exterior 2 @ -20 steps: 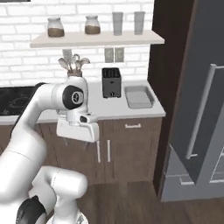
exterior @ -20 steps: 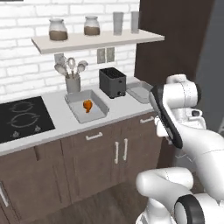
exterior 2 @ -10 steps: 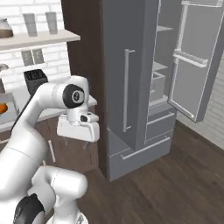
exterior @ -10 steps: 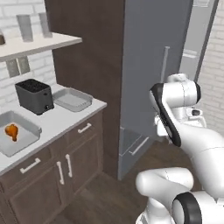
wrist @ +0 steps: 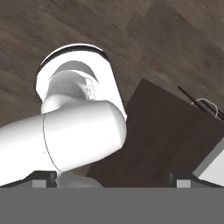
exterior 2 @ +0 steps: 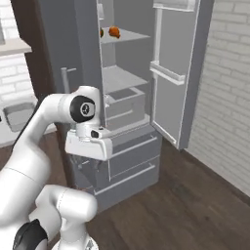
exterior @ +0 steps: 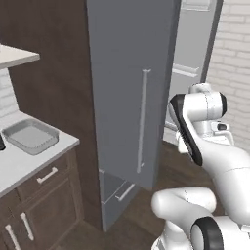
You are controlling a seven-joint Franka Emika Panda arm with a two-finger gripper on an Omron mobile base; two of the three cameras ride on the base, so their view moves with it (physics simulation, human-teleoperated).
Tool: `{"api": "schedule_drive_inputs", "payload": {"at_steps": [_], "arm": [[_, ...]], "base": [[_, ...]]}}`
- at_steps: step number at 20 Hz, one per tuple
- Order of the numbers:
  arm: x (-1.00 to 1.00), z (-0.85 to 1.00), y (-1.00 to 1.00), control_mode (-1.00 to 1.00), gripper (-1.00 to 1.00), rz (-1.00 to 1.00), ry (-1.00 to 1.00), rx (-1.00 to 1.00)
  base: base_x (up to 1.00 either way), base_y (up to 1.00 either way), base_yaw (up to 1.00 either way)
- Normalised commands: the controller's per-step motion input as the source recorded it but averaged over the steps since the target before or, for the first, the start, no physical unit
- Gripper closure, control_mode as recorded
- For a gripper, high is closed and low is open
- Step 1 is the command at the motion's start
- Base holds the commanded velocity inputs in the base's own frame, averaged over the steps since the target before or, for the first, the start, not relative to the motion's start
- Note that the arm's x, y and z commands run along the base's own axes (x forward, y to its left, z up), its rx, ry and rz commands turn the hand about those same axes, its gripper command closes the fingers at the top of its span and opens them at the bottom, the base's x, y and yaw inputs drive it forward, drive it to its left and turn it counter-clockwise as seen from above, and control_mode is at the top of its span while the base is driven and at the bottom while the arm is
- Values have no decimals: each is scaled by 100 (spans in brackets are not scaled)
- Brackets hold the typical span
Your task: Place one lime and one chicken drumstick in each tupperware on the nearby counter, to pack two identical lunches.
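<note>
An orange-brown chicken drumstick (exterior 2: 114,32) lies on an upper shelf inside the open fridge. A second drumstick (exterior 2: 101,32) peeks from behind the door edge. One grey tupperware (exterior: 30,136) sits on the pale counter (exterior: 19,168) at the left, and is also seen as the tupperware (exterior 2: 18,114) in the right base view. The limes are out of view. My gripper (wrist: 113,177) is open and holds nothing, with its fingertips (wrist: 43,176) far apart. The hand (exterior 2: 90,145) hangs folded close to the base, pointing down at the floor, well short of the fridge.
The tall grey fridge has its left door (exterior: 141,97) open, with a long bar handle. Its right door (exterior 2: 178,73) is swung open toward a white brick wall (exterior 2: 224,97). Grey drawers (exterior 2: 129,146) sit low in the fridge. A dark wooden floor (exterior 2: 185,215) lies in front.
The base has turned right, so both views swung from the counter with stove and toaster round to the fridge. The arm kept its folded pose and the gripper stayed open.
</note>
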Motion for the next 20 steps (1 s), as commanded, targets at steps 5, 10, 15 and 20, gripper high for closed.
{"api": "schedule_drive_inputs", "payload": {"at_steps": [5, 10, 15, 20], "arm": [[0, 0, 0, 100, -100, 0, 0, 0], [0, 0, 0, 100, -100, 0, 0, 0], [0, 0, 0, 100, -100, 0, 0, 0], [0, 0, 0, 100, -100, 0, 0, 0]], "base": [[79, -100, 17], [79, -70, 46], [65, -20, 69], [65, -18, 70]]}}
